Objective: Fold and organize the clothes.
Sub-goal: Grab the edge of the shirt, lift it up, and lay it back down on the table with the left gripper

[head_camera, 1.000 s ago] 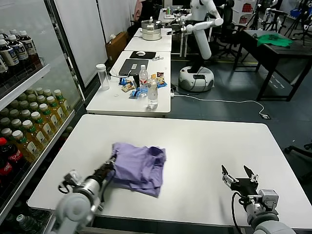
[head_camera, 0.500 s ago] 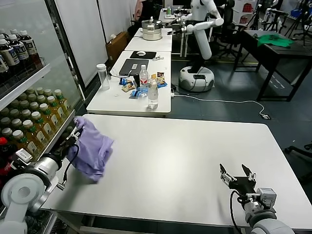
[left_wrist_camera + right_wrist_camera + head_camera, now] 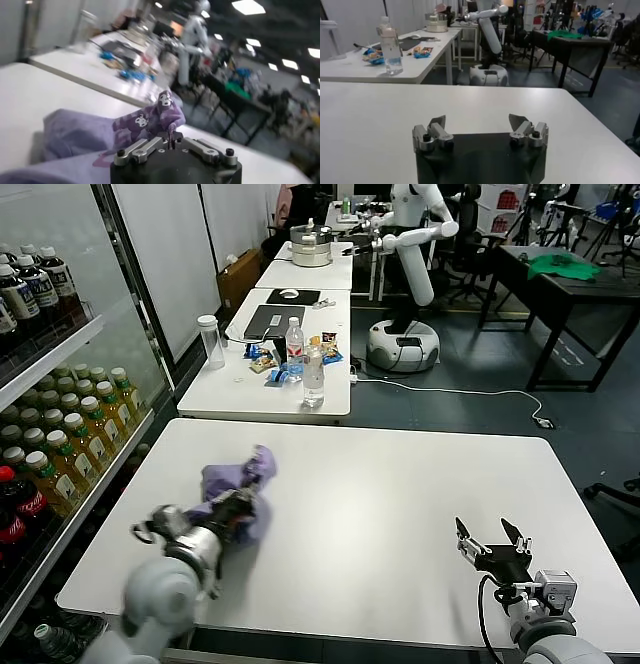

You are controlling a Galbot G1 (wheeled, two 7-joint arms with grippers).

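Half a second back the lavender T-shirt hung bunched off the desk's left edge in the left pincer; now arm and cloth have swung back over the white desk, and the shirt sits in a crumpled heap at about nine o'clock from the desk's middle, near the left edge. Its larger part rests on the desk, while a twisted peak with small white printed figures stands up above the left pincer, whose jaws are closed tight on a fold of the fabric, as the left wrist view shows. Over at about four o'clock, above the right part of the desk, the right pincer waits with its fingers spread wide and nothing between them. I judge the shirt to be light, thin and completely limp: it will sag, twist and bunch from any single grip, and will not hold a shape until laid flat. A sounder hold for folding would likely be at the shoulder seams or the hem corners, one in each pincer, rather than a mid-cloth pinch. No brand or lettering is readable; the shirt's print looks like little skull-like faces, and the bottle labels on the left-hand shelves are too small to make out.
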